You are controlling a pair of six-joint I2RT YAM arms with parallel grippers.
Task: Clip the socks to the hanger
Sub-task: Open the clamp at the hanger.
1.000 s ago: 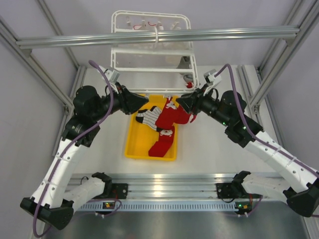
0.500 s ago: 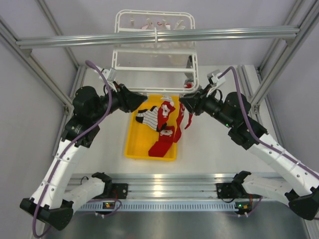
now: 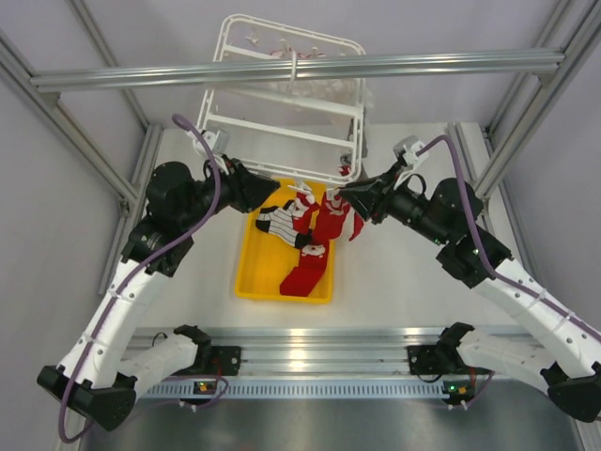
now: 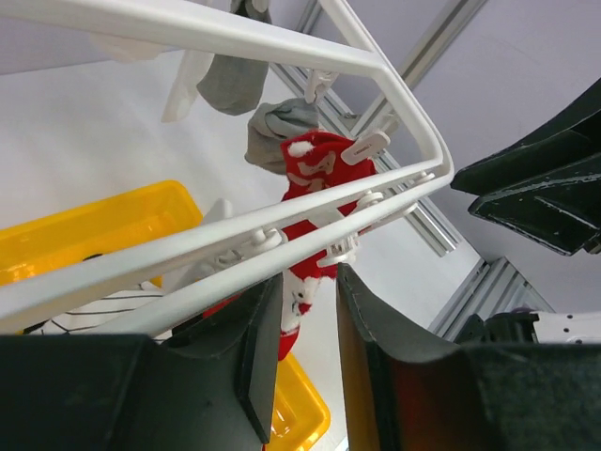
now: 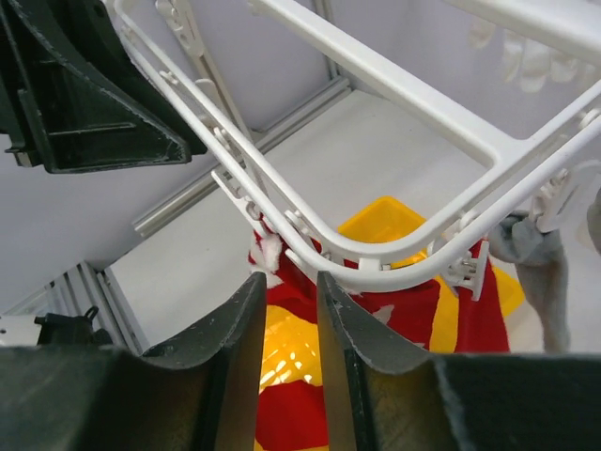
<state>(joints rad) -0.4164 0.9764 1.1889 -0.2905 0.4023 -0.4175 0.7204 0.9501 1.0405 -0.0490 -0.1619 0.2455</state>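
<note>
The large white plastic rectangular drying hanger (image 4: 235,38) hung tilted over the far edge of the yellow rectangular plastic tray (image 3: 255,266). At the tray's far left corner my left gripper (image 3: 272,191) stood nearly closed; whether it gripped anything I could not tell. At the far right corner my right gripper (image 3: 346,194) stood part open by a small red white-marked sock (image 3: 329,224) dangling over the tray.

Hanger (image 3: 286,103) hangs tilted over the worktop's far edge, centre. Tray (image 3: 252,274) sits mid-worktop, before it, with socks (image 3: 302,272) inside. Left gripper (image 3: 272,192) and right gripper (image 3: 343,195) are over the tray's far corners.
</note>
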